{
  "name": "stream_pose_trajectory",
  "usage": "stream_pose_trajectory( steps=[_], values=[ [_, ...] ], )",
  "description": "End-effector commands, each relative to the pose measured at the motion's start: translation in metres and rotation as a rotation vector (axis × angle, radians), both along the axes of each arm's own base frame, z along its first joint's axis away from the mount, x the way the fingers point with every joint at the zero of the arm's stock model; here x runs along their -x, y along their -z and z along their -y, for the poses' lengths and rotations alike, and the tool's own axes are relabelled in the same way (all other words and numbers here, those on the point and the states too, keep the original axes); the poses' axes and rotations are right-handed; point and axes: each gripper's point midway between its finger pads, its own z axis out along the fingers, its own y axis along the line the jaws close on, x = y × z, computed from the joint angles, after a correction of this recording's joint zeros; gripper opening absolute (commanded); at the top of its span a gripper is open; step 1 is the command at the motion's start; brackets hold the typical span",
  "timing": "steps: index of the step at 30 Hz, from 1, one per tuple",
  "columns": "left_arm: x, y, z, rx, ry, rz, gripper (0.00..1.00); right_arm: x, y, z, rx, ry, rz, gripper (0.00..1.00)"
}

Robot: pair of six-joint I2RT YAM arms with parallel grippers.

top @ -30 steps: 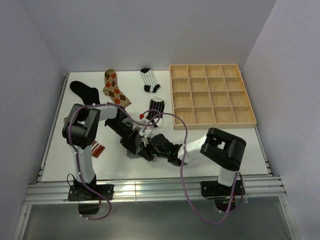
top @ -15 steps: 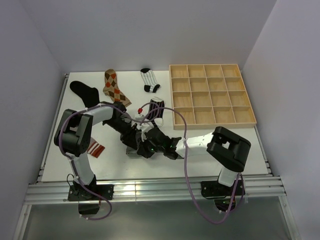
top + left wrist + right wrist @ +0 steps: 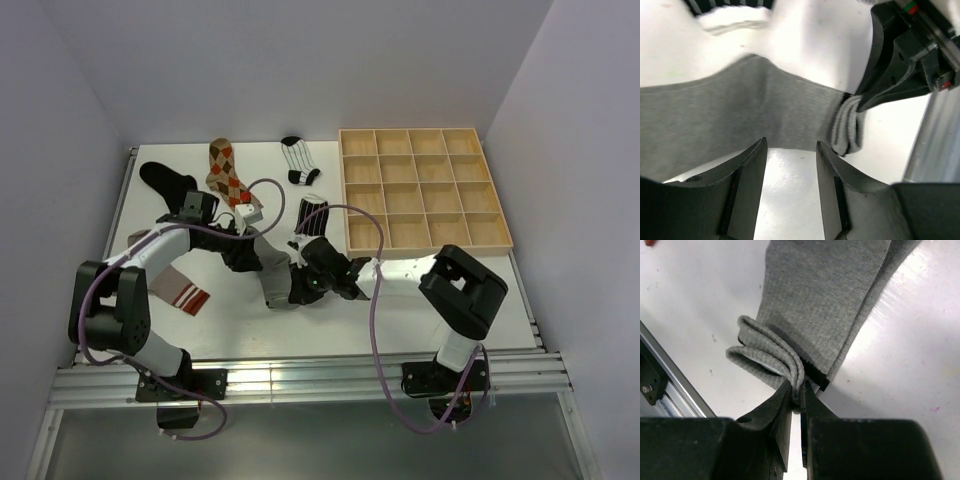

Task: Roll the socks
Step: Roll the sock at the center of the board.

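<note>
Grey sock [image 3: 825, 305], folded end pinched in right tool [image 3: 796, 392]

**Centre blocked**

Mid-frame is being blocked by the left arm [image 3: 165, 245] and right arm [image 3: 400, 270] over the grey sock [image 3: 272, 278]. Upper right is being filled by the wooden tray [image 3: 425, 190]; room is being left on the table [image 3: 512, 292] at lower right.
</note>
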Motion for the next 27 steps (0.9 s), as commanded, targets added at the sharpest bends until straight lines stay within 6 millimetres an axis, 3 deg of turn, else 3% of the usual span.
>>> stream_pose_trajectory(
  steps=[1,13,27],
  values=[
    [-0.011,-0.008,-0.006,-0.007,-0.031,0.100,0.49,-0.001,-0.006,-0.010,-0.001,-0.005,-0.060,0.00],
    [0.000,0.000,-0.034,-0.167,-0.028,0.459,0.61,-0.012,0.002,-0.029,0.072,-0.016,-0.228,0.00],
    [0.023,0.020,-0.008,-0.183,0.108,0.499,0.65,-0.019,0.012,-0.034,0.073,0.025,-0.317,0.00]
  ],
)
